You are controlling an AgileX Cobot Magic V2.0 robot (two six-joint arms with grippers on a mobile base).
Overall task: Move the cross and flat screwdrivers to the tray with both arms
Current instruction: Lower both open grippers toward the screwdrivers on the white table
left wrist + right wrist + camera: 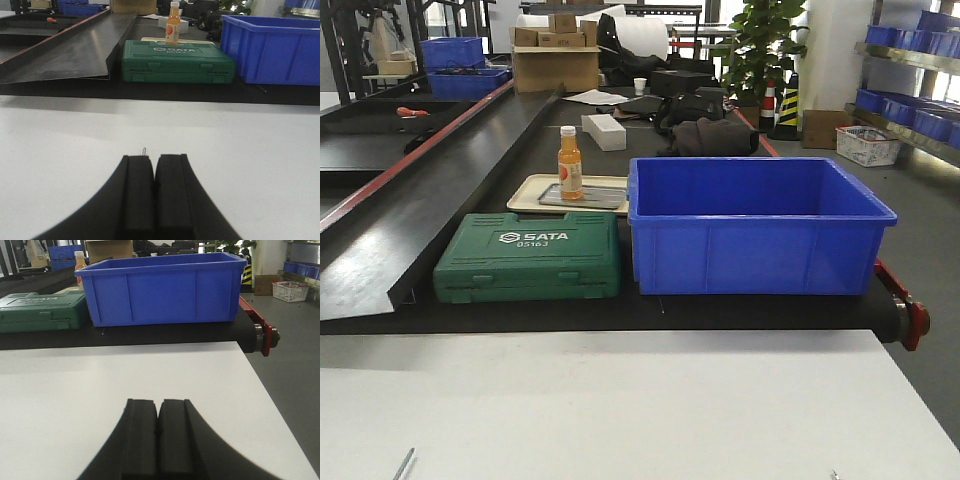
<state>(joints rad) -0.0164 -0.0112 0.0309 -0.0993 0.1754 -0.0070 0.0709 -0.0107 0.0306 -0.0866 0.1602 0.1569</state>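
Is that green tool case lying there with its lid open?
No, the green tool case lies flat with its lid closed down on its base, the white lettering on top facing up.

My table (640,400): steel shaft (405,462) at 7 o'clock.
Belt (770,312): green case (528,257) at 11, blue bin (750,225) at 1.

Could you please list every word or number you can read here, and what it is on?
"SATA": lid of the green tool case.
"05163": same lid, just below.
Label on the orange bottle: too small to read.
Print on the cardboard box: too blurred to read.
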